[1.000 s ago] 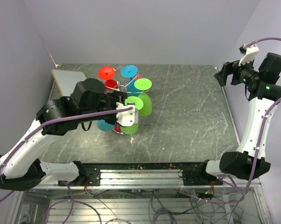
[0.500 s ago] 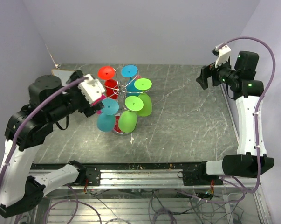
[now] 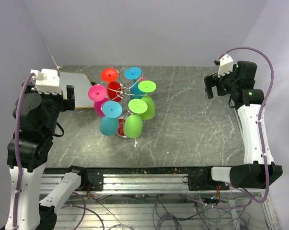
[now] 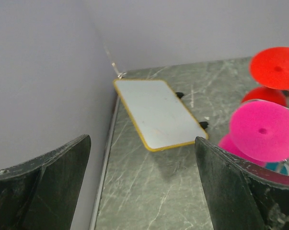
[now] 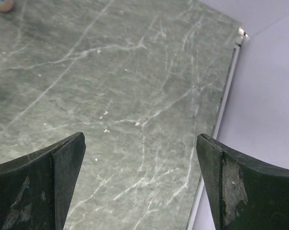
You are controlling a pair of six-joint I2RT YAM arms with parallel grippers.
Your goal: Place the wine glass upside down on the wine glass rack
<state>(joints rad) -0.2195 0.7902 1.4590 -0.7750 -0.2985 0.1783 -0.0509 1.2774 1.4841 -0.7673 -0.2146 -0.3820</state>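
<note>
Silver wire wine glass rack [image 3: 127, 90] holding inverted coloured wine glasses [image 3: 133, 125]: right of left gripper [image 4: 142, 143], well left of right gripper [image 5: 140, 139]; both agape, empty.

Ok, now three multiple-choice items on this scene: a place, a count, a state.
1. Where lies the flat white board with yellow rim?
A. far left corner of the grey-green stone table
B. under the rack
C. beside the right arm
2. How many coloured wine glasses hang on the silver wire wine glass rack?
A. four
B. six
C. eight
3. The left gripper is:
A. shut on a glass
B. open, empty
C. shut, empty
Key: 1 A, it shows by that corner; 2 B, one red, one pink, two blue, two green; 3 B, fingers apart, nothing between.
</note>
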